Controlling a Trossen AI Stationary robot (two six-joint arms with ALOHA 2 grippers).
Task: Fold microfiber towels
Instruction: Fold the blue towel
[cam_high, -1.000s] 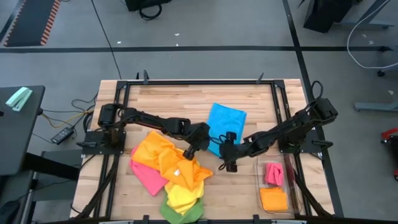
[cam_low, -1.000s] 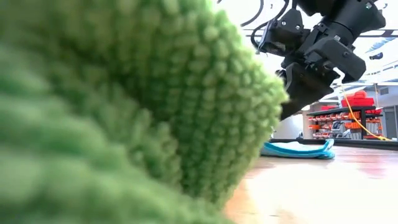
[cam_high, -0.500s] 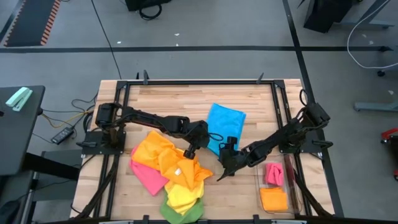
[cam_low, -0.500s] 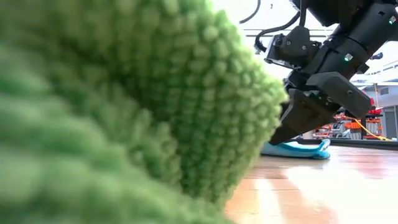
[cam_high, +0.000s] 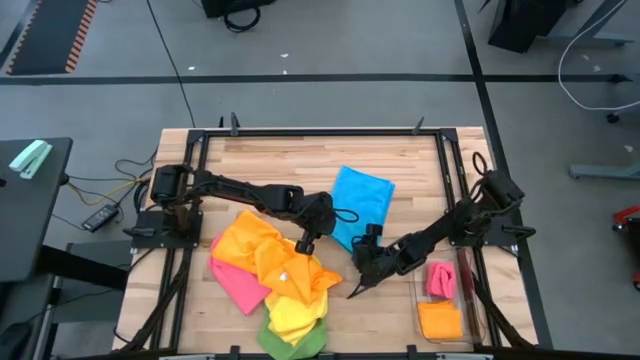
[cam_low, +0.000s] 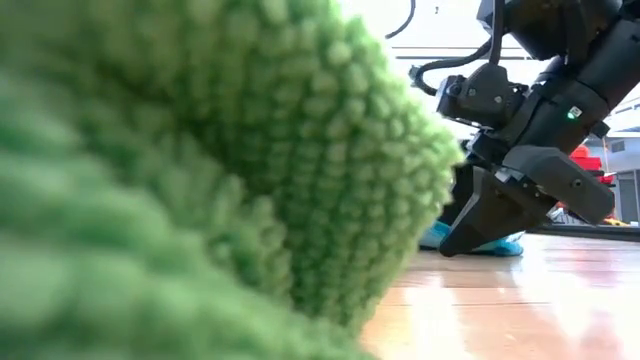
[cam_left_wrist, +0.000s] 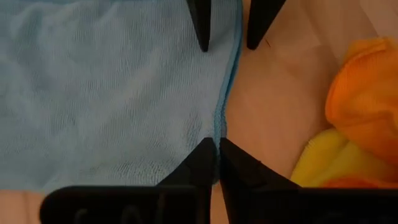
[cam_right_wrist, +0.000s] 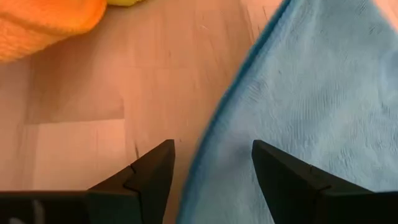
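Observation:
A blue towel lies flat on the table's middle. A heap of orange, pink, yellow and green towels lies at the near left. My left gripper hangs shut between the heap and the blue towel's near left edge, holding nothing. My right gripper is open and low astride that edge. Its fingers also show in the left wrist view. The green towel fills most of the low view.
A clear bin at the near right holds a folded pink towel and a folded orange one. Black frame rails run along the table's left, right and far sides. Bare wood lies between the heap and the bin.
My right gripper has sunk toward the table, staying open. The blue towel and the heap lie as before.

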